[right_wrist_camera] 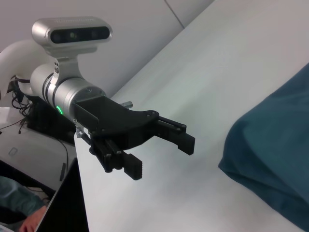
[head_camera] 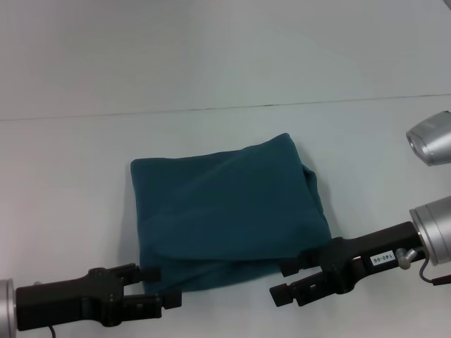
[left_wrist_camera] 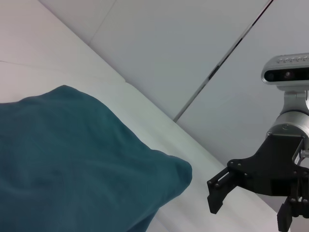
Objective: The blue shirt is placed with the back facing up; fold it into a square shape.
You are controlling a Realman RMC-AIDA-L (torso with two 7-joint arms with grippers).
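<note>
Head view showed the shirt [head_camera: 229, 211] folded square on the table [head_camera: 70, 176], both grippers, left [head_camera: 156, 286] and right [head_camera: 287, 279], spread empty beside its near edge; wrist views agreed, so withdrawing straight back seemed safest.

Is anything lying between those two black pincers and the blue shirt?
No. The blue shirt lies folded on the white table; the left pincer and right pincer hover open at its near edge with nothing between.
</note>
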